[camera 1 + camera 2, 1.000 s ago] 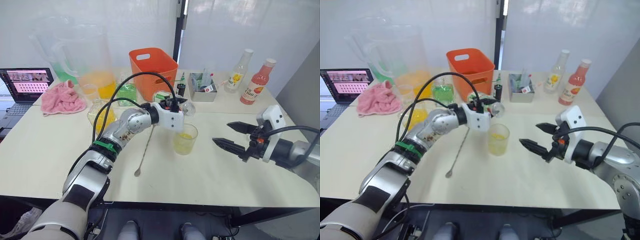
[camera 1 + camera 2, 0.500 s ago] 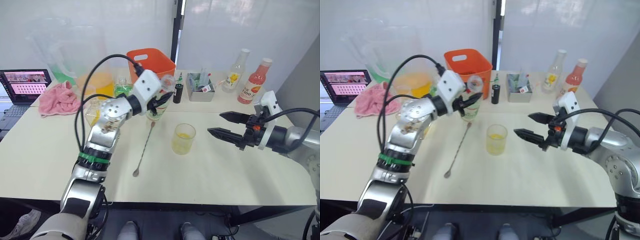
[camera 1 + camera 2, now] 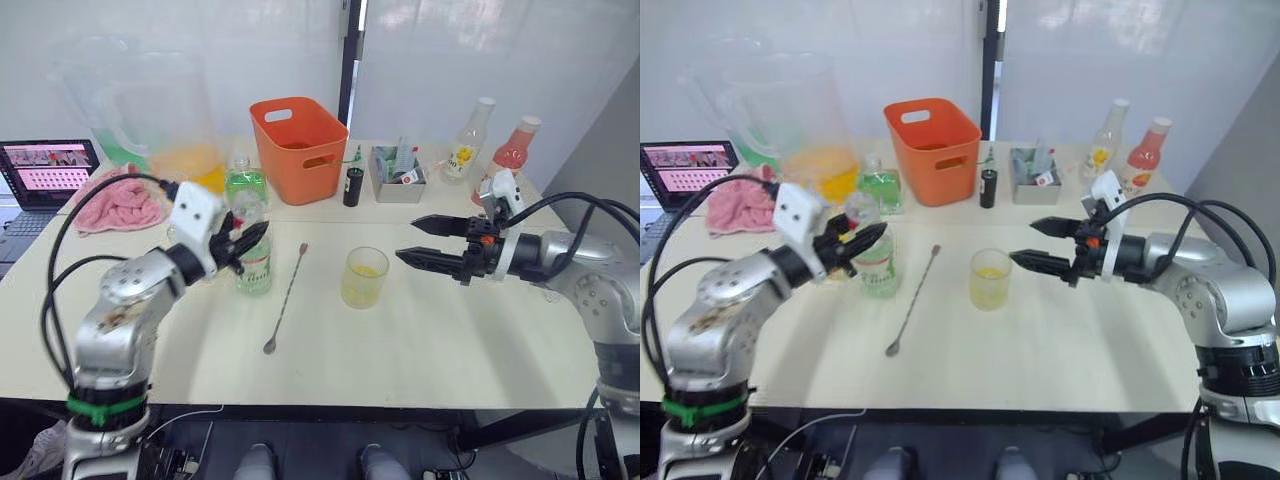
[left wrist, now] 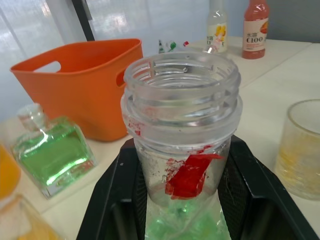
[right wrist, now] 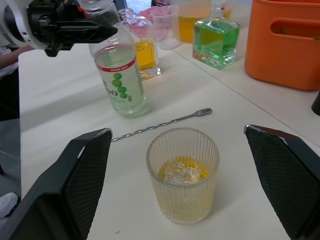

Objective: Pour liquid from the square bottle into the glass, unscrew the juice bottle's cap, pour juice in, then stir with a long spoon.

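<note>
Juice bottle (image 3: pixel 254 262) now is carried upright above the worktop (image 3: pixel 420 340) left of the glass (image 3: pixel 364 277), left claw (image 3: pixel 243 243) clamped on its neck. Left wrist view: open neck, no cap. Right wrist view: right claw (image 5: pixel 195 172) wide, moved closer around the glass.

1. We see the juice bottle (image 3: pixel 254 262) carried upright above the worktop, uncapped, its open neck held between the left gripper's (image 3: pixel 243 240) jaws.
2. The glass (image 3: pixel 364 277), ribbed and clear, stands upright to the bottle's right, holding ice and a little yellow liquid.
3. The long spoon (image 3: pixel 286 299) lies flat between bottle and glass, bowl nearest us.
</note>
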Robot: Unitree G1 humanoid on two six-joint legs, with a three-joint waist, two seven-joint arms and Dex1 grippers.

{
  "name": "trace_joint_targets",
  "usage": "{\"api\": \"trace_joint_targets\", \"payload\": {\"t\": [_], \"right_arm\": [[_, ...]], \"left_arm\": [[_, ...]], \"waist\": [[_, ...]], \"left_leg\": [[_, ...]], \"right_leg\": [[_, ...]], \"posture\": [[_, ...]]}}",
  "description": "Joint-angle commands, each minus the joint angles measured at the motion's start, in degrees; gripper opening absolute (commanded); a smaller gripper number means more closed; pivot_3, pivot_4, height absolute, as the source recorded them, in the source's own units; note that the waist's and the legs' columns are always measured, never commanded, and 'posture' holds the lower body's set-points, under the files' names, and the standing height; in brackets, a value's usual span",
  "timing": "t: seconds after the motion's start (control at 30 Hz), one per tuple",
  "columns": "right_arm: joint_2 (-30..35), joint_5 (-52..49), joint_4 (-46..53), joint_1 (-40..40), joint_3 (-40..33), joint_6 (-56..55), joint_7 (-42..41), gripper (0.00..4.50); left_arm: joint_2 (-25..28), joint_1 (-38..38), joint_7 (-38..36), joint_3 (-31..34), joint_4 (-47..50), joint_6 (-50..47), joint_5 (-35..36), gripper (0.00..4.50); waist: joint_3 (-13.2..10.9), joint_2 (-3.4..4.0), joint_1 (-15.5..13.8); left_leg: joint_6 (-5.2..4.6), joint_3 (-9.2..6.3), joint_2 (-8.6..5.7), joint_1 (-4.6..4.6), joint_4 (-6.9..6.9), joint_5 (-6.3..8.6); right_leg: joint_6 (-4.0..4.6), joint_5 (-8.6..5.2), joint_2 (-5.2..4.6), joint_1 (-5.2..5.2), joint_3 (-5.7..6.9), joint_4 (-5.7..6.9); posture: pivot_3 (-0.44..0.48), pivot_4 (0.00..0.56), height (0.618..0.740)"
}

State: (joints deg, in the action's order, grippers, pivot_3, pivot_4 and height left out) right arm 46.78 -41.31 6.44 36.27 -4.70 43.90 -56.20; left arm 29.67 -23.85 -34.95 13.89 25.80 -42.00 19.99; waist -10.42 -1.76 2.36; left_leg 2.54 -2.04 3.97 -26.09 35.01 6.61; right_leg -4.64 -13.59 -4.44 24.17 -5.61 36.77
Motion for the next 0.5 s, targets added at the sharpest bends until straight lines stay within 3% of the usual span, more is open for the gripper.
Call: {"api": "trace_joint_targets", "payload": {"t": [0.03, 0.27, 0.5], "right_arm": [[-0.2, 0.5, -0.5, 1.8, 0.1, -1.9, -3.0, 4.47], [-2.5, -0.6, -1.6, 4.1, 1.6, -1.7, -8.0, 4.47], [-4.7, -0.4, -0.9, 4.2, 1.7, -2.9, -9.9, 4.47]], "left_arm": [[2.2, 3.2, 0.5, 6.4, 6.1, -1.1, 3.9, 1.49], [4.0, 13.9, -0.2, 19.8, 10.3, -4.8, 15.9, 1.49], [8.6, 24.2, -1.9, 30.7, 7.2, -3.9, 19.9, 1.49]], "waist": [[0.0, 0.0, 0.1], [0.0, 0.0, 0.2], [0.0, -0.05, 0.2]], "left_leg": [[0.0, 0.0, 0.0, 0.0, 0.01, 0.0], [0.0, 0.0, 0.04, 0.03, -0.01, 0.0], [0.01, 0.01, 0.05, 0.06, -0.04, 0.01]], "right_leg": [[-0.01, 0.0, 0.0, 0.0, 0.0, 0.0], [0.04, -0.09, 0.02, 0.03, 0.03, 0.04], [0.25, -0.25, 0.0, 0.03, 0.04, 0.02]], "posture": [[0.0, 0.15, 0.725], [0.0, 0.15, 0.725], [0.0, 0.15, 0.725]]}}
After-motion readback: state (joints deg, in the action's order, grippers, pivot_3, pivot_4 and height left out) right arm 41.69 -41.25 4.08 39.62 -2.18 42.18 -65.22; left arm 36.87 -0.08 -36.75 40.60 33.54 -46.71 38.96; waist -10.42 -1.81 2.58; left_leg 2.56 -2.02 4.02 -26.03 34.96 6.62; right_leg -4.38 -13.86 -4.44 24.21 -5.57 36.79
